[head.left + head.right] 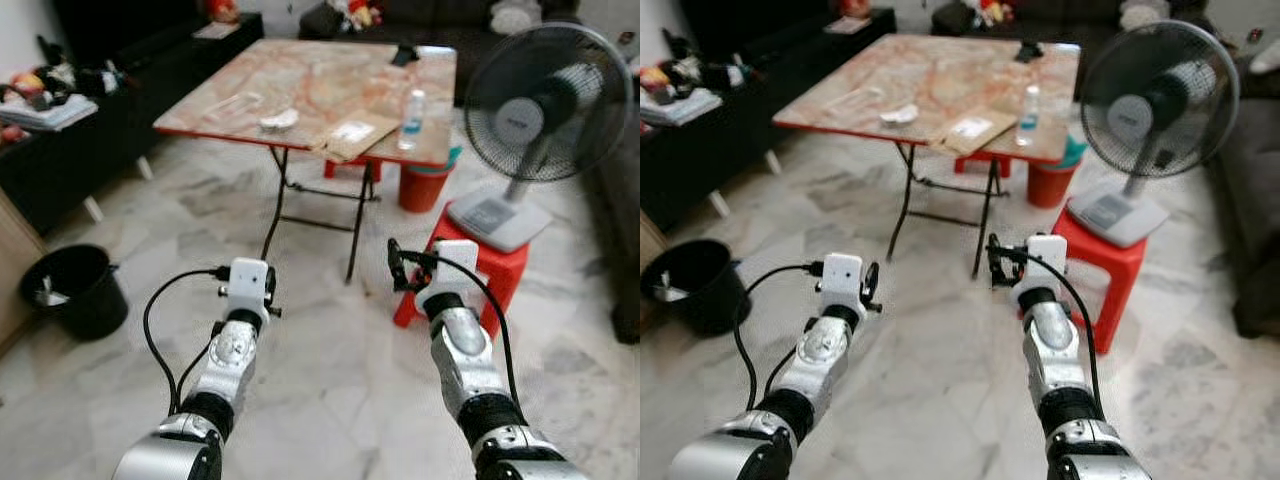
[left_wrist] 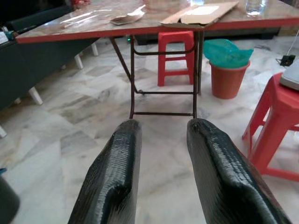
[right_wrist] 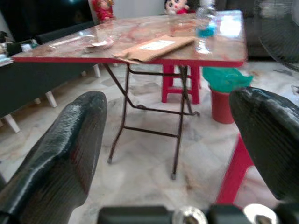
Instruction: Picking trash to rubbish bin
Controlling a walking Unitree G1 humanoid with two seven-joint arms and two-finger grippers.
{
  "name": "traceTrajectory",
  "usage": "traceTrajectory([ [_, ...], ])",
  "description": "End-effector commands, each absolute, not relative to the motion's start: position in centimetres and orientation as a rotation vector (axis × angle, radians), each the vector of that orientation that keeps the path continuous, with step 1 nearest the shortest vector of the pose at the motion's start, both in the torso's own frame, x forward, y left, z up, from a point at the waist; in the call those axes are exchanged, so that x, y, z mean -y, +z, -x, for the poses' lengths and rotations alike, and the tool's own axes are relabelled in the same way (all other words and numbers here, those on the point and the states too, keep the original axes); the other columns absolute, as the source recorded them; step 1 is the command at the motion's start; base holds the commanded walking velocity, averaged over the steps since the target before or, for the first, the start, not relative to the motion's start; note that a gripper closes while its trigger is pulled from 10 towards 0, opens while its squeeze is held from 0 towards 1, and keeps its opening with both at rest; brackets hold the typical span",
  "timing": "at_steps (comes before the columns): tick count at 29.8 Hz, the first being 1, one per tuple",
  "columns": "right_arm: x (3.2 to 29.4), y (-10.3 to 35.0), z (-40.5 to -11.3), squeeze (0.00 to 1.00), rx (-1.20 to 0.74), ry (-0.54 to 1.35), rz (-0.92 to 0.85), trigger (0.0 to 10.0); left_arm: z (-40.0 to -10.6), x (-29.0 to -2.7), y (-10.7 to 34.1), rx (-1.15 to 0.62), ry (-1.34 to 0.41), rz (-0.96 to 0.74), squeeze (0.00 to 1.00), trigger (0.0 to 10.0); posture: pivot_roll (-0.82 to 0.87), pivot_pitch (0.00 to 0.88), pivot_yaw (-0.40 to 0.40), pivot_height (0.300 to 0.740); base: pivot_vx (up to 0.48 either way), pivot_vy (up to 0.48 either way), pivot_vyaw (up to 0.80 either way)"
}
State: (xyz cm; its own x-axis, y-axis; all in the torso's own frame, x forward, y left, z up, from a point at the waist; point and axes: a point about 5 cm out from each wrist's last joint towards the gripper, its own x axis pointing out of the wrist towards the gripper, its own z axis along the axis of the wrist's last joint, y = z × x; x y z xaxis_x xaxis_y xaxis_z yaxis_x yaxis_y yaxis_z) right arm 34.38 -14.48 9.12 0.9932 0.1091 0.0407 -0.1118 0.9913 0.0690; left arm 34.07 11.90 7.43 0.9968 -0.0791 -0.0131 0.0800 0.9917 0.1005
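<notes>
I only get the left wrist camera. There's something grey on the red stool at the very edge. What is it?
Observer: It's the base of a fan. The fan stands on the red stool, on the robot's right.
Operator: Is my other claw open?
Observer: Yes. The right claw is open wide, with nothing between its fingers.
Operator: Is there a bin besides the orange bin?
Observer: Yes. A black bin stands on the floor at the robot's left, away from the table.
</notes>
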Motion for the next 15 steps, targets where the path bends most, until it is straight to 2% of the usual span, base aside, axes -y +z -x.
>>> traceTrajectory([
  [1, 13.4, 9.4, -34.5, 0.0, 0.046, 0.132, -0.089, 10.0, -34.2, -12.9, 7.5, -0.007, -0.068, -0.117, 0.0, 10.0, -0.17, 0.0, 0.016, 0.74, 0.386, 0.0, 0.0],
  [15, 12.4, 9.5, -34.3, 0.0, 0.051, 0.165, -0.074, 10.0, -34.3, -12.8, 7.7, -0.002, -0.079, -0.125, 0.0, 10.0, -0.18, 0.0, 0.019, 0.74, 0.388, 0.0, 0.0],
])
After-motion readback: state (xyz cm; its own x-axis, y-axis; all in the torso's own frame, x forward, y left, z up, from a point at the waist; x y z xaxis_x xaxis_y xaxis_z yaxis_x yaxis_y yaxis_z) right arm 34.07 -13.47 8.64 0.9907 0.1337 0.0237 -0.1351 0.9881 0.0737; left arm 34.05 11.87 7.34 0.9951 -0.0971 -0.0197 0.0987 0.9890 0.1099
